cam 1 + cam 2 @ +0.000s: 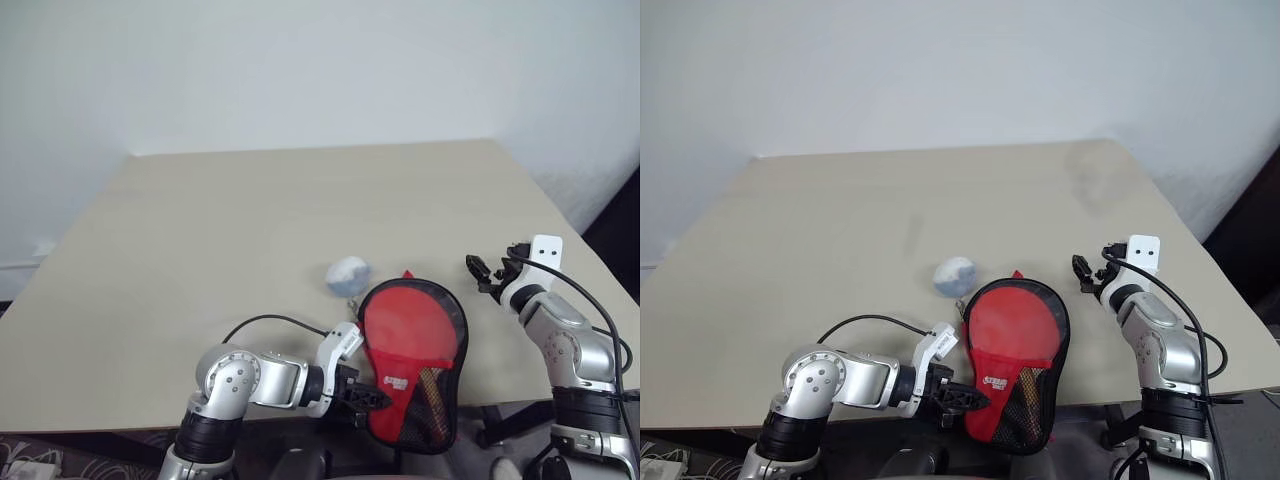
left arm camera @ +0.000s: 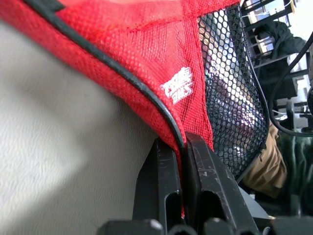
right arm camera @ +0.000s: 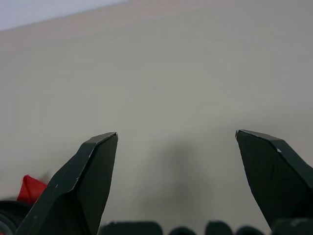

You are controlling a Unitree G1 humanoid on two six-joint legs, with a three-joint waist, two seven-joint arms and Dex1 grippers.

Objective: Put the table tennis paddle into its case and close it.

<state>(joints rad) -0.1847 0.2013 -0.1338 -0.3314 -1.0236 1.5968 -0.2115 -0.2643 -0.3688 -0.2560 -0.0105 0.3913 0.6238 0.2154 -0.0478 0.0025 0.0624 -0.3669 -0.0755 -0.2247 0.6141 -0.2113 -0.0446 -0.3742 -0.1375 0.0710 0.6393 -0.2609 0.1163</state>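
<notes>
Left fingers: the left gripper (image 2: pixel 183 191) has its two black fingers (image 2: pixel 161 181) pressed together on the black-edged rim of the case (image 1: pixel 412 345), pinching the fabric near the white logo, at the case's narrow end.
Right fingers: the right gripper (image 3: pixel 176 183) stands spread wide with nothing between its fingers, hovering over bare bench (image 1: pixel 250 220) to the right of the case, apart from it.
Case: red fabric with a mesh panel, lying at the bench's near edge with its narrow end overhanging toward the robot; the round end rests on the bench.
Paddle: a light wooden shape shows behind the mesh at the case's narrow end, judged to be the table tennis paddle (image 1: pixel 430 385) handle, so the paddle appears to be inside already.
Grey lump: a small whitish-grey soft lump (image 1: pixel 348 272) sits just beyond the case's round end.
Done: insertion looks complete.
Left: whether the zip is shut cannot be told; closing probably remains.
</notes>
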